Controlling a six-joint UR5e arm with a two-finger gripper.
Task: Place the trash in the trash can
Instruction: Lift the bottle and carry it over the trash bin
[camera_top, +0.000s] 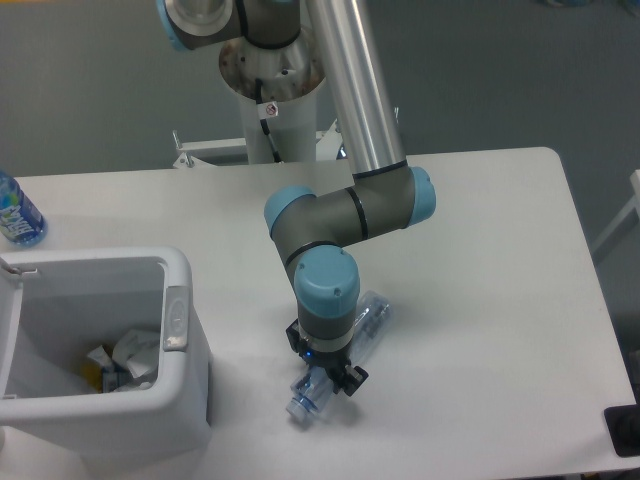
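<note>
- A white table with rounded corners fills most of the view; grey floor lies beyond its far edge, and the arm's white pedestal stands just behind it.
- The trash can, a boxy white bin with a grey latch tab on its right rim, sits at the near left corner; crumpled white paper and other scraps lie in its bottom.
- The gripper points down near the table's front centre, its fingers closed narrowly around the crushed clear bottle, which lies slanted, cap end nearest.
- An upright bottle with a blue label stands at the far left edge; its print is too small to read.
</note>
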